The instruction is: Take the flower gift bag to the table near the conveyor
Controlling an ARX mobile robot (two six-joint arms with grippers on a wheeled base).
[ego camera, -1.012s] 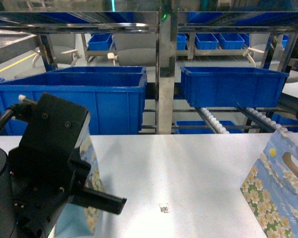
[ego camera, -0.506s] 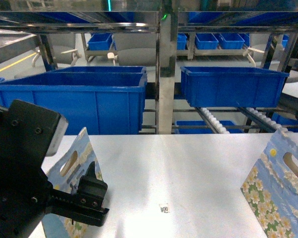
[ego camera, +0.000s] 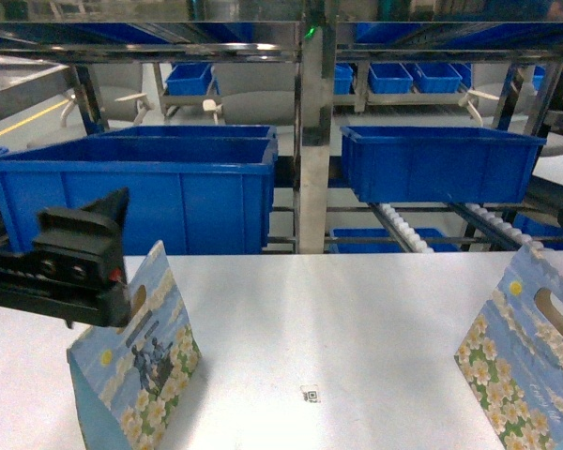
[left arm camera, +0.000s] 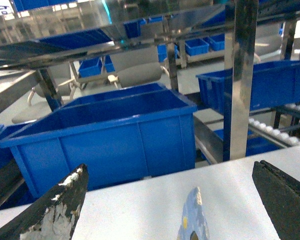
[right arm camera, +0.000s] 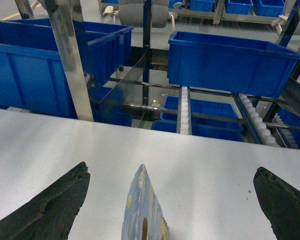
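Two flower gift bags stand upright on the white table (ego camera: 357, 319). The left bag (ego camera: 136, 370) is blue with daisies along its base, and the right bag (ego camera: 525, 347) sits at the table's right edge. My left gripper (ego camera: 120, 253) hovers open just above and left of the left bag. In the left wrist view that bag's top edge (left arm camera: 194, 217) shows between the wide-spread jaws of the gripper (left arm camera: 170, 167), touching neither. My right gripper (right arm camera: 172, 170) is open too, with the right bag's top edge (right arm camera: 142, 210) between its fingers and clear of both. The conveyor (ego camera: 403, 230) lies beyond the table's far edge.
A large blue bin (ego camera: 141, 187) and a smaller one (ego camera: 441, 159) sit on the steel racking behind the table. A steel upright (ego camera: 314, 131) stands between them. A small code sticker (ego camera: 310, 394) marks the tabletop between the bags.
My left arm has drawn up and back to the left, uncovering the left bag, which now stands on the table on its own. The right bag has not moved.
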